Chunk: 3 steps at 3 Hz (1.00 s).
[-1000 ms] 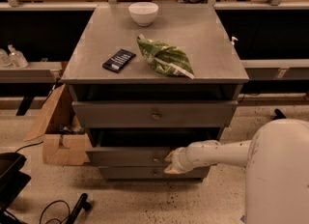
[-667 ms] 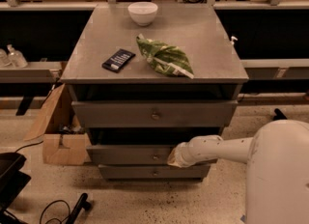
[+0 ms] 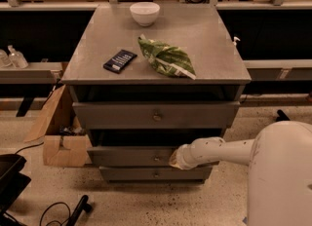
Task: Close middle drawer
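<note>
The middle drawer (image 3: 126,156) is a low grey front with a small round knob (image 3: 157,159) in the grey cabinet (image 3: 97,69). It stands partly out, with a dark gap above it. My gripper (image 3: 175,160) is at the end of the white arm (image 3: 229,152), which reaches in from the right. It rests against the drawer front, just right of the knob, and hides the right part of the front.
The top drawer (image 3: 122,115) and bottom drawer (image 3: 126,174) flank the middle one. A white bowl (image 3: 145,13), a green bag (image 3: 166,58) and a black device (image 3: 120,60) lie on the cabinet top. A cardboard box (image 3: 61,142) stands at the left, and cables (image 3: 58,210) lie on the floor.
My gripper has shifted slightly right along the middle drawer front. The drawer's position looks nearly the same.
</note>
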Each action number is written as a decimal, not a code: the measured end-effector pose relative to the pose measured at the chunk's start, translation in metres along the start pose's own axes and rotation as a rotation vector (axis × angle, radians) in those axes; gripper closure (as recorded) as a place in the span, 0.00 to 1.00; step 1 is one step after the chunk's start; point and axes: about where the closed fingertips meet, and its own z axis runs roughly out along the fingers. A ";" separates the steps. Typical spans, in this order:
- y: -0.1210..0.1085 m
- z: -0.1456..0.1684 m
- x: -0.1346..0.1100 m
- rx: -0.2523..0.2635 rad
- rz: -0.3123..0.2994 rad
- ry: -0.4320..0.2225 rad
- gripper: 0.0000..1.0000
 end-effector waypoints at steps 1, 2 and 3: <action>-0.009 0.000 0.003 0.019 -0.010 0.015 1.00; -0.009 0.000 0.003 0.019 -0.010 0.015 1.00; -0.033 -0.015 0.007 0.083 -0.026 0.053 1.00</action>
